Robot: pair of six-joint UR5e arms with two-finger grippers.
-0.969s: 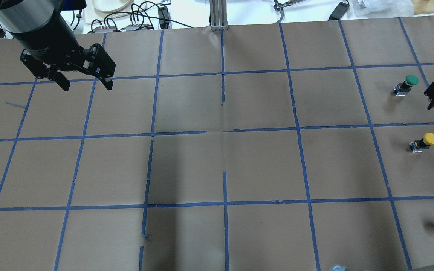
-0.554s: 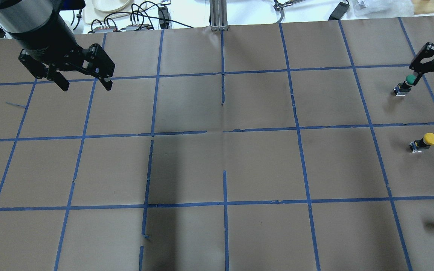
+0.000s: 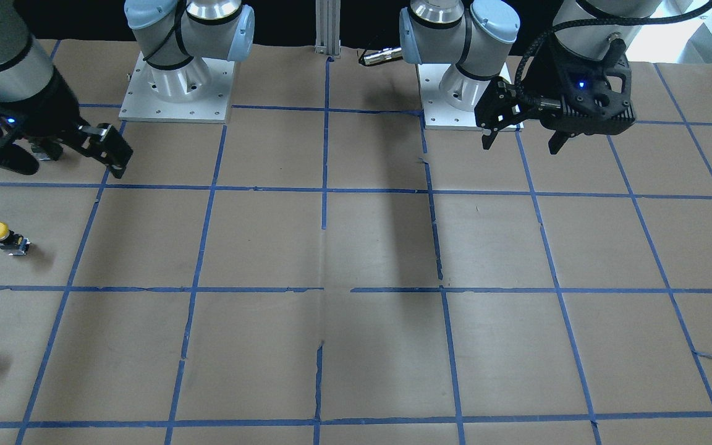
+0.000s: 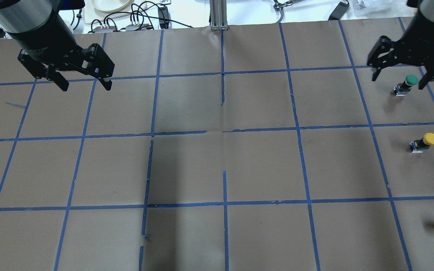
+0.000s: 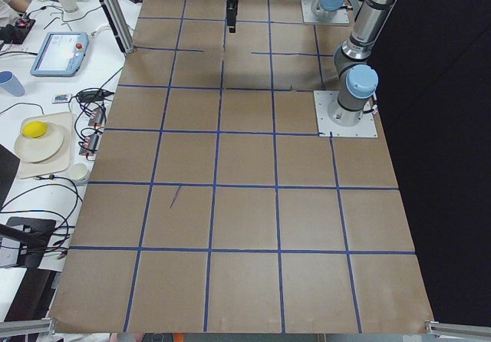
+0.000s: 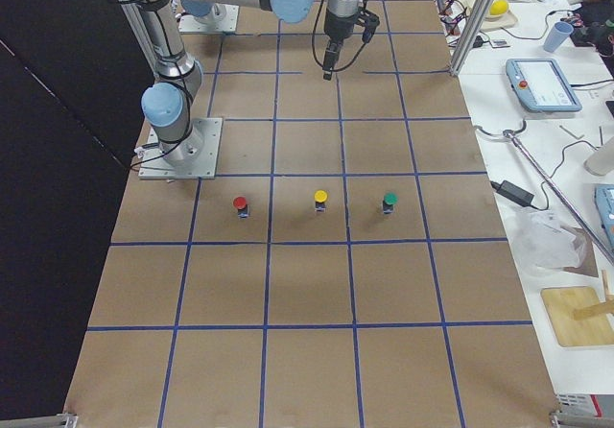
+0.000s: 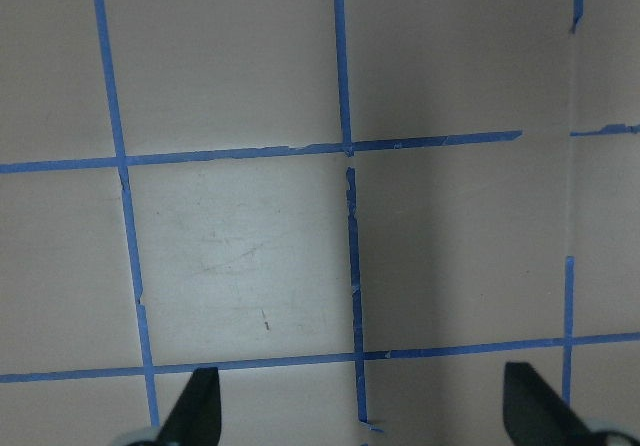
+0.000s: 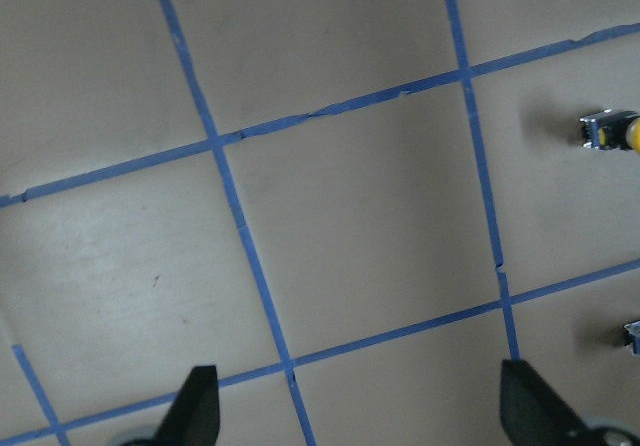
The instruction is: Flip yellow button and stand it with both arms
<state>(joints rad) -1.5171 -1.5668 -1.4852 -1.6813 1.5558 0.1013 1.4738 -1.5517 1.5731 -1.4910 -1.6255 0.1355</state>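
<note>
Right arm (image 4: 433, 22) has swung in from the bench edge. Its jaws now hang spread wide over bare table beside the buttons, gripping nothing. Left arm (image 4: 32, 22) unchanged, jaws wide apart, empty. Bench (image 4: 262, 165): brown paper, blue tape grid; cables (image 4: 141, 15) and plate (image 4: 107, 4) behind. Yellow button (image 4: 424, 142) sits untouched at the right end, between the green button and the red button (image 6: 240, 203).
</note>
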